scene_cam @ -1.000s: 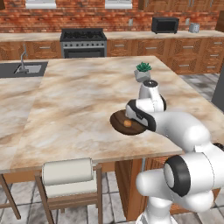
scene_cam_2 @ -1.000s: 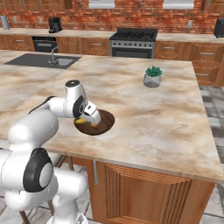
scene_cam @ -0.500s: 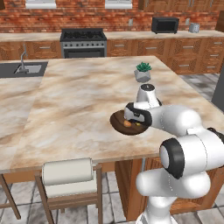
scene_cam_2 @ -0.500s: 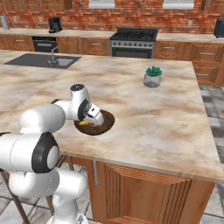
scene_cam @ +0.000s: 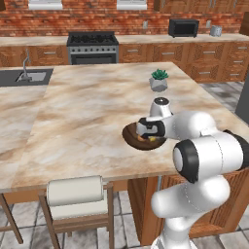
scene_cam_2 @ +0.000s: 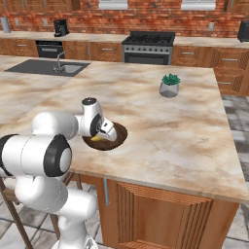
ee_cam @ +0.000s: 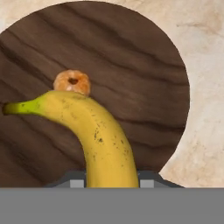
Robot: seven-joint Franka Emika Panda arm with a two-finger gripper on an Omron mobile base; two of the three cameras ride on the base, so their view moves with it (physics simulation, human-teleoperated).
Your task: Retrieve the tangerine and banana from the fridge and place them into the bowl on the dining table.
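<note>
A large dining table (scene_cam: 73,121) with a beige-and-brown marbled stone top fills the middle of a brick-walled kitchen, its broad surface serving as the drop-off point for fruit fetched from the fridge. The white robot arm (scene_cam: 204,155) with dark joints folds low over the table's near edge, its wrist bent down so that the hand hangs directly above the dish. That dish, a shallow round dark brown wooden bowl (scene_cam_2: 119,138), sits on the stone close to the front edge, within easy reach of the arm and well apart from the small grey potted plant (scene_cam_2: 169,86) farther back. The two-finger gripper (scene_cam: 151,131) is clenched on a curved yellow banana (ee_cam: 98,135) with a dark-tipped green stem; in the hand view the fruit rises from between the jaws and stretches out over the wood grain, which suggests it is being held just above the bowl's floor ahead of release. Beside the banana's bend lies a small round orange tangerine (ee_cam: 72,82), resting inside the bowl. By this reading the tangerine is delivered and only the letting go of the banana remains; a low, gentle release would keep it from knocking the tangerine.
</note>
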